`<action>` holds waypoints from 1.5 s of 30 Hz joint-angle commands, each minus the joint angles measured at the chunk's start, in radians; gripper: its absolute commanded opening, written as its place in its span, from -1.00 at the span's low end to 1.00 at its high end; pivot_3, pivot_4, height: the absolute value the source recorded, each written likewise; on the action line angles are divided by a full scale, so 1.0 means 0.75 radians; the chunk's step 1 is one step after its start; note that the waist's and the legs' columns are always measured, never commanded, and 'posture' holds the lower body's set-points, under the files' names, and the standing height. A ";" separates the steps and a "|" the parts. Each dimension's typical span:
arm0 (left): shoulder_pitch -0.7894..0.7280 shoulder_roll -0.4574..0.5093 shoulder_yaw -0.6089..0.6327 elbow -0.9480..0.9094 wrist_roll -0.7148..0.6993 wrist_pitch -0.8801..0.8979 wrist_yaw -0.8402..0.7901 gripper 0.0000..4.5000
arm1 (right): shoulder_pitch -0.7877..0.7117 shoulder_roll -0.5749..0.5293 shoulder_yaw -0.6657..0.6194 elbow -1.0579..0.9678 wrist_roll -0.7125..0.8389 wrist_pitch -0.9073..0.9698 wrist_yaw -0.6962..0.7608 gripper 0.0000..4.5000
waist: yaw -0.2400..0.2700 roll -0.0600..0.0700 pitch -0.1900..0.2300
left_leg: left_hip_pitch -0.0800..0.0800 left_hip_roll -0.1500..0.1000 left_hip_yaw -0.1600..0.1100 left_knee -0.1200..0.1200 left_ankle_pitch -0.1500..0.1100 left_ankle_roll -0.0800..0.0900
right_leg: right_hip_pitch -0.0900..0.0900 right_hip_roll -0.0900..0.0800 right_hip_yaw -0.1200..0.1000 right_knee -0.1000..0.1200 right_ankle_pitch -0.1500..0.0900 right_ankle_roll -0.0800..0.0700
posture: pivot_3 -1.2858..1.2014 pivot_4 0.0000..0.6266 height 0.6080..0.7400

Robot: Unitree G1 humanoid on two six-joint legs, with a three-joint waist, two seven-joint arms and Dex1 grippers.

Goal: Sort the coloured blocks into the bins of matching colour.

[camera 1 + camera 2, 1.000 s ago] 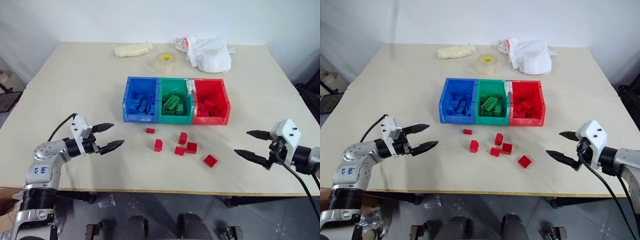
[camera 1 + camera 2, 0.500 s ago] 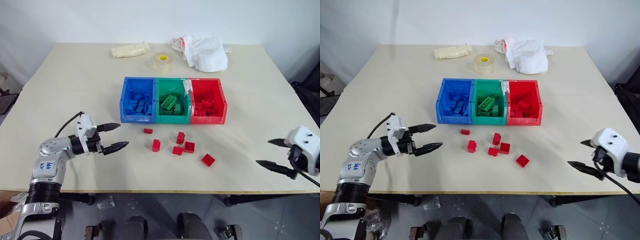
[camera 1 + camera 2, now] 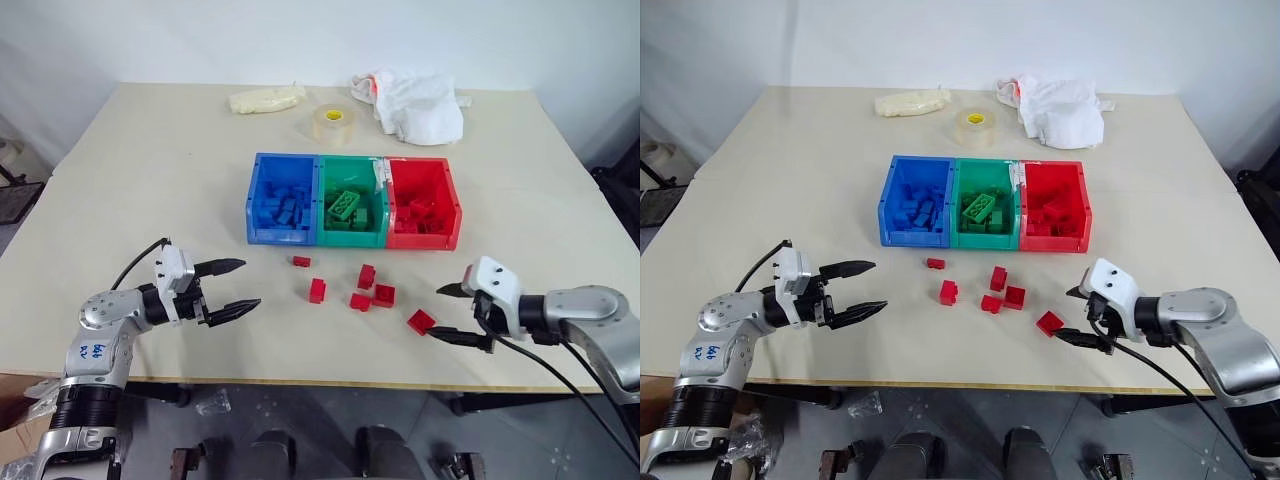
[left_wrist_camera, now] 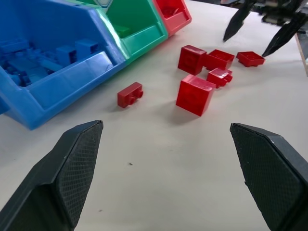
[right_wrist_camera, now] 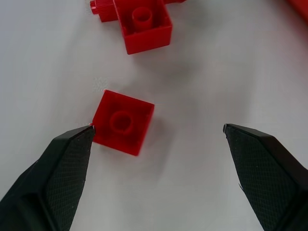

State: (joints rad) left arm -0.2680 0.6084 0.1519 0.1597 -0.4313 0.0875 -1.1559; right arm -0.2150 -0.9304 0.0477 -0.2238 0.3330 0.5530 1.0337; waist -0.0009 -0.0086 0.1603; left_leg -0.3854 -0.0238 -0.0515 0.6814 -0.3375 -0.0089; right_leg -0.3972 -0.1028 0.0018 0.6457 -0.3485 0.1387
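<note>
A cream bench [image 3: 150, 200] before a white wall carries the scene. The right gripper [image 3: 447, 313] is seen with jaws spread wide and empty, just at three o'clock of a lone red block [image 3: 421, 321], one fingertip [image 5: 72, 154] close against that block's corner. The left gripper [image 3: 236, 286] is held low over the bench with jaws wide and empty, well apart from the blocks. Five more red blocks [image 3: 372, 290] are scattered between the grippers. At twelve o'clock of these, the blue bin [image 3: 254, 205], green bin [image 3: 351, 240] and red bin [image 3: 452, 200] are set touching in a row. Further back, a clear tape roll [image 3: 331, 124], a crumpled white bag [image 3: 420, 105] and a pale yellow packet [image 3: 265, 99] are seen.
</note>
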 commanded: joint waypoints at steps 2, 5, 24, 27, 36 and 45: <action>0.032 0.007 0.035 -0.076 -0.036 -0.009 0.013 1.00 | -0.014 0.024 0.027 0.024 -0.031 -0.055 0.006 0.91 | 0.001 0.000 0.000 | 0.000 0.000 0.000 0.000 0.000 0.000 | 0.000 0.000 0.000 0.000 0.000 0.000 | 0.03 -0.52 1.00; 0.041 0.003 0.034 -0.090 -0.040 -0.006 0.019 1.00 | -0.009 0.033 0.035 0.024 -0.041 -0.070 0.008 0.56 | 0.001 0.000 0.000 | 0.000 -0.001 0.000 0.000 0.000 0.000 | 0.000 0.000 0.000 0.000 0.000 0.000 | 0.03 -0.52 1.00; -0.015 -0.027 0.011 -0.029 -0.027 -0.023 0.026 1.00 | 0.029 -0.067 -0.080 -0.135 0.043 0.092 0.043 -0.74 | 0.001 0.000 0.000 | 0.000 -0.001 0.000 0.000 0.000 0.000 | 0.000 0.001 0.000 0.000 0.000 0.000 | 0.03 -0.52 1.00; -0.011 -0.024 0.016 -0.026 -0.031 -0.027 0.020 1.00 | 0.010 -0.044 -0.112 -0.187 0.099 0.129 0.021 -0.28 | 0.001 0.000 0.000 | 0.000 0.000 0.000 0.000 0.000 0.000 | 0.000 0.001 0.000 0.000 0.000 0.000 | 0.03 -0.52 1.00; -0.003 0.005 0.031 0.008 -0.032 -0.064 -0.027 1.00 | -0.080 0.043 0.017 -0.231 0.095 0.201 -0.038 0.97 | 0.000 0.000 0.000 | 0.000 0.000 0.000 0.000 0.000 0.000 | 0.000 0.000 0.000 -0.001 0.000 0.000 | 0.03 -0.52 1.00; 0.050 0.011 0.060 -0.015 -0.095 -0.099 -0.128 1.00 | -0.155 0.111 0.206 -0.128 -0.024 0.176 -0.072 0.97 | -0.001 0.000 0.000 | 0.000 0.000 0.000 -0.001 0.000 0.000 | 0.000 -0.004 -0.001 -0.001 0.000 0.000 | 0.03 -0.52 1.00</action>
State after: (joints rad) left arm -0.2402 0.6057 0.1779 0.1723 -0.4774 0.0300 -1.2406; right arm -0.3196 -0.8516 0.1965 -0.3143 0.3308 0.6987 0.9848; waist -0.0019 -0.0084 0.1604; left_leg -0.3853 -0.0240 -0.0517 0.6808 -0.3375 -0.0089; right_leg -0.3973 -0.1056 0.0012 0.6452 -0.3485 0.1387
